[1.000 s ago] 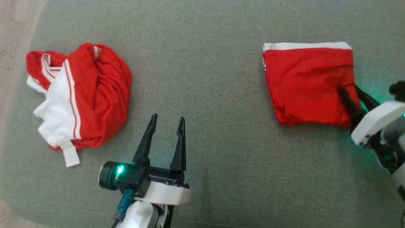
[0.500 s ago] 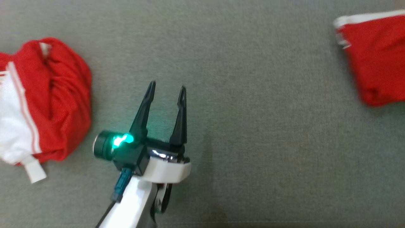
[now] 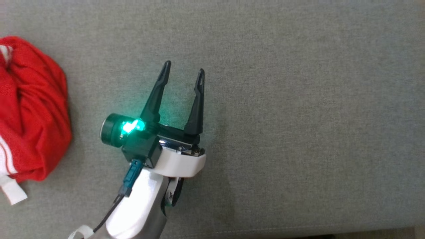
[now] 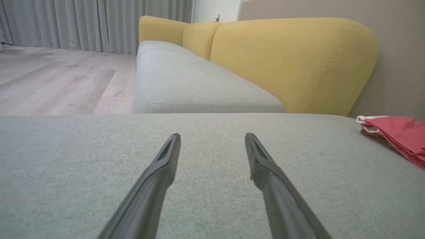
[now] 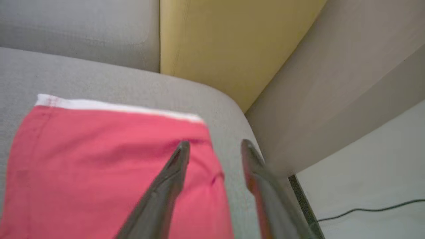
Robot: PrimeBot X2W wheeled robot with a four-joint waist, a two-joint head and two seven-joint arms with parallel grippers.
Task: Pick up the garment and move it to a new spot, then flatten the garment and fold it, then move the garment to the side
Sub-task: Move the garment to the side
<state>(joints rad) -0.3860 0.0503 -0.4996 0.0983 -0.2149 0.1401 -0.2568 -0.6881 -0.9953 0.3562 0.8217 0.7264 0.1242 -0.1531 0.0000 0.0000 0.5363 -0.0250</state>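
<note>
Since a second ago my right gripper [image 5: 215, 143] has come off the near right corner of the folded red garment [image 5: 99, 159], and my head camera has dipped closer. That garment lies flat at the right end of the grey cushion [image 3: 298, 116], white band along its far edge. My right fingers stand apart, empty, above its right edge. Well to the left, my left gripper [image 3: 184, 67] hovers wide open over the cushion. Further left sits a crumpled red-and-white garment [image 3: 30, 109].
</note>
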